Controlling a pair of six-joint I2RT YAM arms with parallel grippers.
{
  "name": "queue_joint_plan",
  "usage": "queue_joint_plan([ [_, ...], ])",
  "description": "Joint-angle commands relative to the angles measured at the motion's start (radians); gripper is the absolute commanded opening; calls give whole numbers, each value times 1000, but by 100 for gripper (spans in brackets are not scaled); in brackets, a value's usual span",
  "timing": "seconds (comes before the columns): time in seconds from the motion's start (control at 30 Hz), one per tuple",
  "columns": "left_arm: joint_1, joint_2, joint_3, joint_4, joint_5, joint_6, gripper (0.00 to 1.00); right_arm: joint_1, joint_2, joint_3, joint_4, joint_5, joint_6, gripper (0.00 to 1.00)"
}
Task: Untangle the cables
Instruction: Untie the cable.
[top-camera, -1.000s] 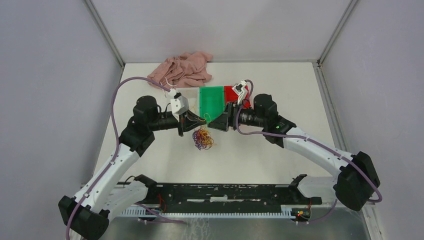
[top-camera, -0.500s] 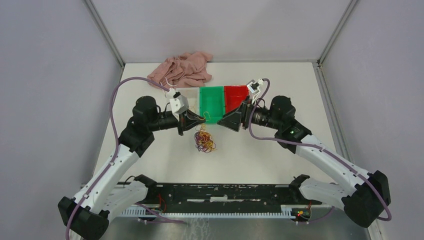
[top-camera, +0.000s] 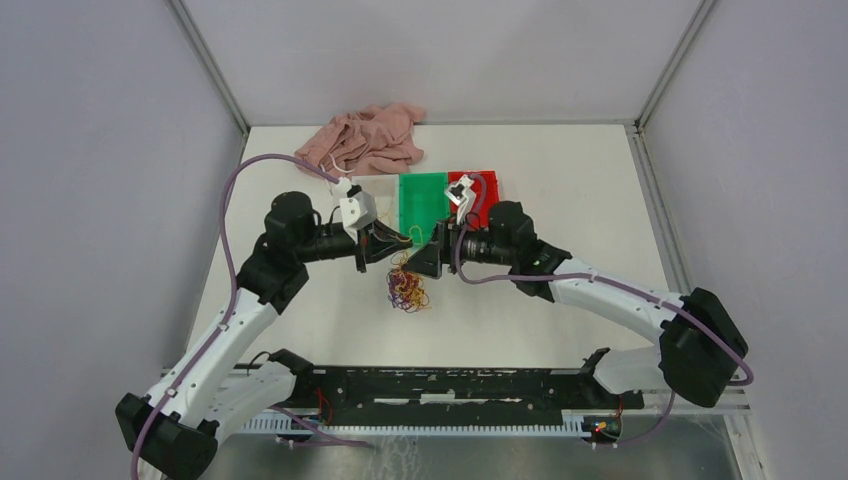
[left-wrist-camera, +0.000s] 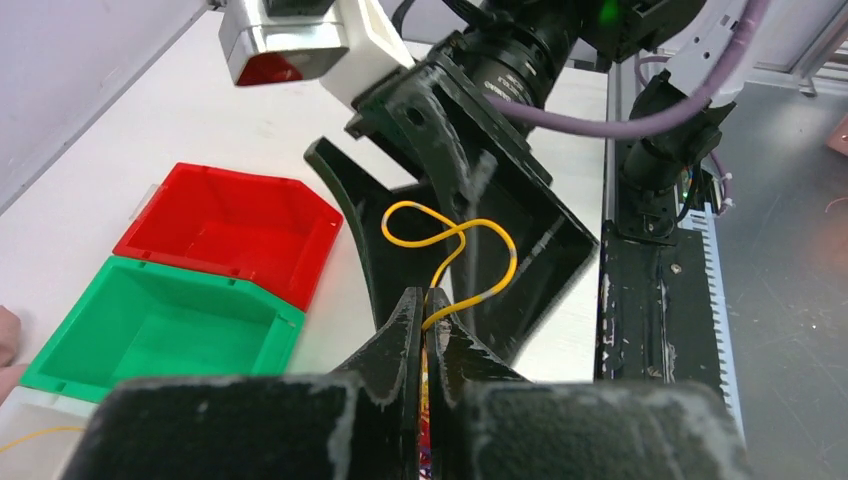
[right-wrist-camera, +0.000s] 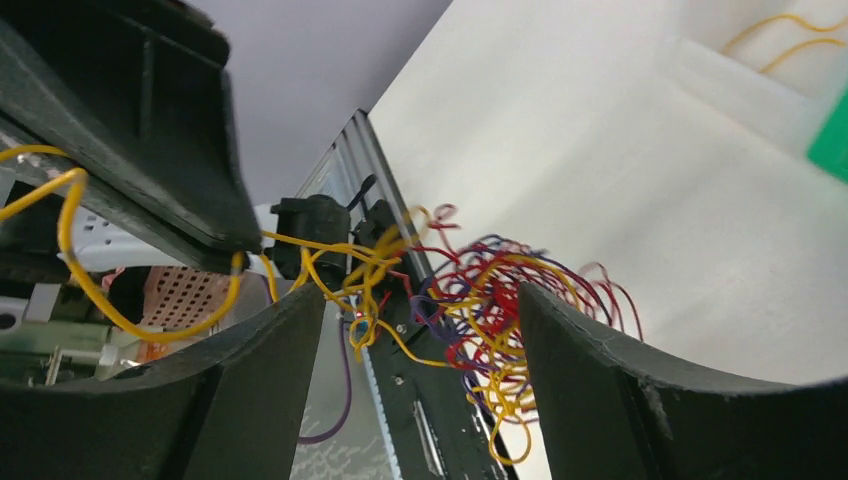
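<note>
The cables (top-camera: 407, 285) form a small tangle of yellow, red and purple strands hanging just above the table's middle. My left gripper (top-camera: 399, 244) is shut on a yellow cable (left-wrist-camera: 452, 243) that loops out past its tips (left-wrist-camera: 425, 305) and runs down into the tangle. My right gripper (top-camera: 416, 266) faces it from the right, open. In the right wrist view the tangle (right-wrist-camera: 490, 300) lies between the spread fingers (right-wrist-camera: 590, 350), with the right gripper (right-wrist-camera: 420, 335) touching none of it that I can see.
A green bin (top-camera: 422, 200) and a red bin (top-camera: 484, 192) stand behind the grippers. A pink garment (top-camera: 365, 140) lies at the back. A pale tray (right-wrist-camera: 720, 70) with a yellow strand sits beside the green bin. The black rail (top-camera: 450, 385) runs along the near edge.
The right arm swung out to the right, then came back left and lower, so its open fingers now flank the tangle. The left gripper held still.
</note>
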Motion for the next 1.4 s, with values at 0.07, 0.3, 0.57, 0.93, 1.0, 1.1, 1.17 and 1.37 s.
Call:
queue_joint_plan([
  [0.07,-10,5,65,35,36,-61,3,56,83,65,120,74,5,78],
  [0.3,-20,16,128,44,79,-137,3,60,168,69,113,161,3,73],
  [0.57,-31,33,255,27,91,-163,3,60,240,-10,163,179,17,70],
  [0.93,-32,39,346,-9,92,-165,3,60,234,-148,215,214,22,62],
  [1.0,-32,41,364,-12,87,-159,3,60,231,-166,214,221,17,59],
  [1.1,-32,49,406,-29,82,-141,3,59,230,-195,215,235,9,48],
  [1.17,-32,55,438,-43,75,-121,3,60,232,-211,217,245,6,39],
  [1.37,-32,76,551,-88,31,-39,3,60,243,-247,220,260,-7,29],
])
